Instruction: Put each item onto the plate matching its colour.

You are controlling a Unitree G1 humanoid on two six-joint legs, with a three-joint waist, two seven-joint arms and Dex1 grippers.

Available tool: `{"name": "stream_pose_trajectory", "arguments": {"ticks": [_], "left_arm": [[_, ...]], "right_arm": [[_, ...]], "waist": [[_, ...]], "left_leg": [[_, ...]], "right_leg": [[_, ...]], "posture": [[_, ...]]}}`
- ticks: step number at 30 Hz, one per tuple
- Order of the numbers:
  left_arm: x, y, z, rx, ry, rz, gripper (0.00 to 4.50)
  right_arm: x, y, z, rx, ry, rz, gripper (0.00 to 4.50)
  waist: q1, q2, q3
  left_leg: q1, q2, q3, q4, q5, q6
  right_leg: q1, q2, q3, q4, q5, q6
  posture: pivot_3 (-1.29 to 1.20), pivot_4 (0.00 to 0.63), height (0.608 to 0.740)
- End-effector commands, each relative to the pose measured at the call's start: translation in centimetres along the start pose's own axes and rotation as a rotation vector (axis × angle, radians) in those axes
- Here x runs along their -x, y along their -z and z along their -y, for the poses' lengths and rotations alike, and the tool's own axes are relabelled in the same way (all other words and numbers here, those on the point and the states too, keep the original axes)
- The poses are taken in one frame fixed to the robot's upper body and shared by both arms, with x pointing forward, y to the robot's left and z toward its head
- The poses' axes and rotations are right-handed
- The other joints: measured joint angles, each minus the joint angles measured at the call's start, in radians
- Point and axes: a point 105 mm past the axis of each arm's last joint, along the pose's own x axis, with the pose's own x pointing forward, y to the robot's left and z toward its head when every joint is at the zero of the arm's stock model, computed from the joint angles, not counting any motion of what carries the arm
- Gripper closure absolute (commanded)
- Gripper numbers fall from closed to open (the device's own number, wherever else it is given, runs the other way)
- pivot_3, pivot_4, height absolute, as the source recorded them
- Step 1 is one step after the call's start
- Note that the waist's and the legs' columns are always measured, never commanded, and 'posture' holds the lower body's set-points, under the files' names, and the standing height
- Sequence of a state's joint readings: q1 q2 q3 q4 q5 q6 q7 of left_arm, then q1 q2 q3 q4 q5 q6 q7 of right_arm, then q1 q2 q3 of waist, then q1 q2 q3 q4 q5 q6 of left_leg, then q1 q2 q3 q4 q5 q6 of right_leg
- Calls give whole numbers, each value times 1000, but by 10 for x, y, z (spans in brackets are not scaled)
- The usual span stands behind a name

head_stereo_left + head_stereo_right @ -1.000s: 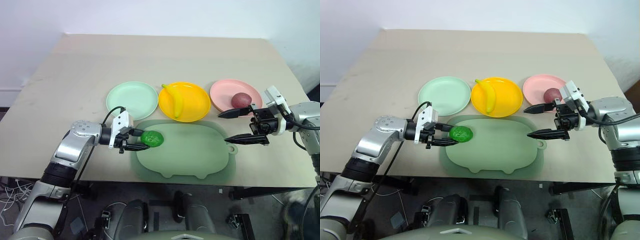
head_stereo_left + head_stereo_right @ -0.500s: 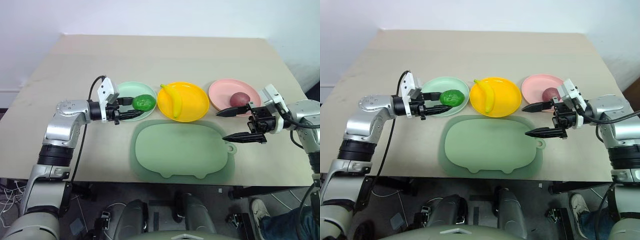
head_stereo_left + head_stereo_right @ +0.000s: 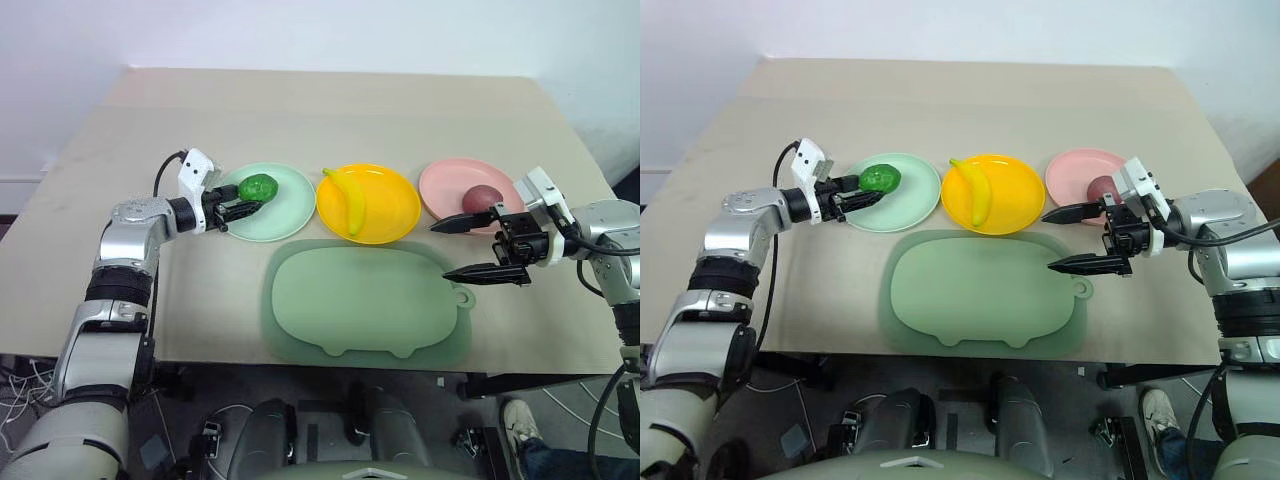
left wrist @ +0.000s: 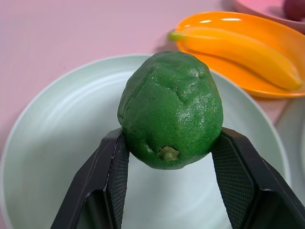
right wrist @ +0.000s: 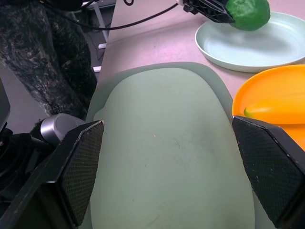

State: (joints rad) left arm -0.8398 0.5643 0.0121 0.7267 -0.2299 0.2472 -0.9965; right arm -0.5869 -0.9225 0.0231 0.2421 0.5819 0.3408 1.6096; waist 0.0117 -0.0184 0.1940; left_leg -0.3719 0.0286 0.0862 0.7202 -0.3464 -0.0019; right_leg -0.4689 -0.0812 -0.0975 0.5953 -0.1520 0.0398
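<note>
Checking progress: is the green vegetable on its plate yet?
Not yet: the left gripper is shut on the green vegetable, holding it over the mint green plate.

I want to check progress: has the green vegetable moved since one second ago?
Yes. The green vegetable, gripped by the left gripper, went from the pig-shaped board to above the mint green plate.

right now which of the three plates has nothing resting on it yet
The mint green plate. The green vegetable is over it but gripped in the left fingers, while the yellow plate holds the banana and the pink plate the maroon fruit.
</note>
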Motion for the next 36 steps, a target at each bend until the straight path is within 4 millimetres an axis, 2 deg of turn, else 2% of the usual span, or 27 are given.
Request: {"name": "stream_pose_trajectory", "arguments": {"ticks": [1,5,8,10,14,17,19,22,25,27,31,36], "left_arm": [[-1,-9,-4,-22,-21,1,1328],[0,-9,5,-17,51,12,16],[4,-8,10,22,105,5,16],[9,-17,13,-69,123,39,16],[24,-48,22,-53,197,160,16],[31,-55,18,-140,148,161,16],[39,-61,21,-158,178,166,16],[49,-85,20,-141,178,233,16],[55,-108,28,-152,217,293,16],[51,-117,43,-142,288,308,16],[54,-107,82,-171,516,248,16],[56,-93,96,-145,582,207,16]], "right_arm": [[6,-15,2,56,21,27,0],[6,-14,2,55,24,28,0],[5,-14,2,50,21,29,0],[5,-14,2,47,20,32,0],[5,-14,5,49,26,33,0],[7,-15,8,52,35,36,0],[8,-13,11,56,44,31,0],[12,-11,13,53,62,30,0],[19,-8,16,52,88,22,0],[26,-7,18,50,114,15,0],[29,-7,16,56,122,-2,0],[31,0,10,31,125,-11,0]], "waist": [[1,0,0],[2,0,0],[2,0,0],[1,0,0],[1,0,0],[1,0,0],[1,0,0],[2,0,0],[3,0,0],[4,0,0],[-1,0,0],[-2,0,0]], "left_leg": [[0,0,0,0,0,0],[0,0,0,0,0,0],[0,0,0,0,0,0],[0,0,0,0,0,0],[0,0,0,0,0,0],[0,0,0,0,0,0],[0,0,0,0,0,0],[0,0,0,0,0,0],[-1,0,0,1,0,0],[-1,0,-1,1,0,0],[0,0,0,0,0,-1],[1,1,0,0,1,-2]], "right_leg": [[0,0,0,0,0,0],[0,0,0,0,0,0],[0,0,0,0,0,0],[0,0,0,0,0,0],[0,0,0,0,0,0],[0,0,0,0,0,0],[0,0,0,0,0,0],[0,0,0,0,0,0],[0,0,0,0,0,0],[0,0,0,0,0,0],[0,0,0,0,0,0],[0,1,1,0,0,0]], "posture": [[0,150,740],[0,150,740],[0,150,740],[0,150,740],[0,150,740],[0,150,740],[0,150,740],[0,150,740],[0,150,740],[0,150,740],[0,150,740],[0,150,740]]}}
